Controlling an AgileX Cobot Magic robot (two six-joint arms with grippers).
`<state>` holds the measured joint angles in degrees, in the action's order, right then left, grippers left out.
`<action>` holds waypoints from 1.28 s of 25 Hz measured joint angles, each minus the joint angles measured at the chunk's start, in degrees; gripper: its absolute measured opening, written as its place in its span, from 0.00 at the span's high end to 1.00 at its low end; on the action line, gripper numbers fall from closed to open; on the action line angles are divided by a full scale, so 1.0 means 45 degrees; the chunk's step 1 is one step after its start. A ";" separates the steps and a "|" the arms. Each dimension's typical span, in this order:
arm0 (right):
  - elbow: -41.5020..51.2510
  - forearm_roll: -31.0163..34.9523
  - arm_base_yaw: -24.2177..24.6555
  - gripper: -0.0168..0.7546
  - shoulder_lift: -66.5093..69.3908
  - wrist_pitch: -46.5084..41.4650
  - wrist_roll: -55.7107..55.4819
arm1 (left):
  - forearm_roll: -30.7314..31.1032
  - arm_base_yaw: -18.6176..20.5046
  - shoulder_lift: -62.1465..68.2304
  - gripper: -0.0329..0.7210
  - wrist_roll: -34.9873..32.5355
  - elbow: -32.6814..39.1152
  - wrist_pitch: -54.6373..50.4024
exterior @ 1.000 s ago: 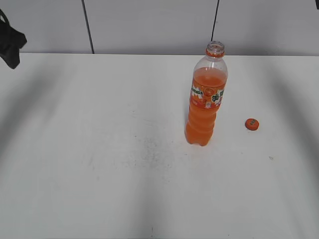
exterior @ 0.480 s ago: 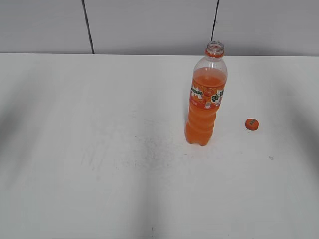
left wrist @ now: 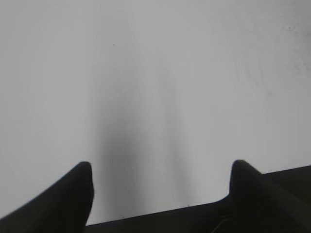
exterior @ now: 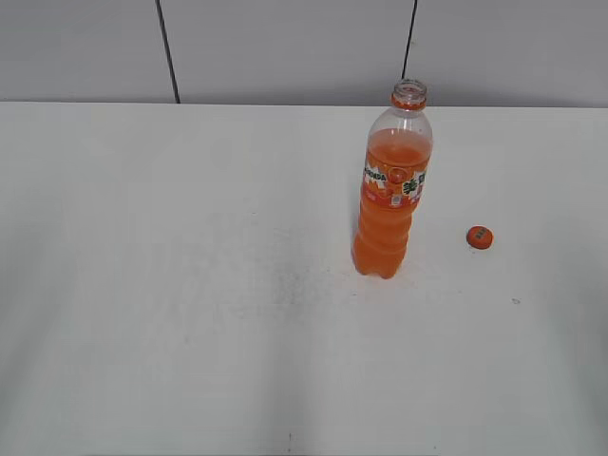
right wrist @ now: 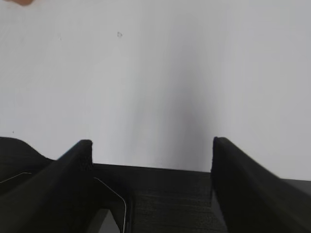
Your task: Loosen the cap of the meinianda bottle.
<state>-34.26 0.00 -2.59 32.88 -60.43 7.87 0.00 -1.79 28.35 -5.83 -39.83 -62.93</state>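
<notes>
Already the cap (exterior: 479, 237) lies on the surface (exterior: 190, 285) right of the upright meinianda bottle (exterior: 390, 195). My left hand (left wrist: 160, 194) and right hand (right wrist: 150, 160) are apart, holding nothing. I'd keep them clear.

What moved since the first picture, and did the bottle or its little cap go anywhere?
A dark arm at the far left edge has left the exterior view. Nothing was grabbed or let go. The bottle stays upright and uncapped, and the cap still lies to its right on the table.
</notes>
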 joint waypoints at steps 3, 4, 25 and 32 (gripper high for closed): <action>0.0652 0.0151 0.0000 0.25 -0.1165 0.0066 -0.0010 | 0.0000 0.0000 -0.1866 0.26 0.0000 0.0667 0.0023; 0.0755 0.0178 0.0000 0.25 -0.1517 0.0076 -0.0010 | 0.0000 0.0000 -0.2304 0.26 0.0000 0.0851 0.0023; 0.1943 0.0239 0.0000 0.25 -0.7409 0.0477 -0.0041 | 0.0074 0.0000 -0.6393 0.27 0.0000 0.1600 0.0780; 0.1968 0.0239 0.0000 0.26 -0.7409 0.0489 -0.0041 | 0.0150 0.0000 -0.6404 0.28 0.0000 0.1600 0.0780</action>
<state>-25.40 1.08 -2.59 -0.46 -58.23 7.69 0.68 -1.79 -0.47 -5.83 -32.63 -59.42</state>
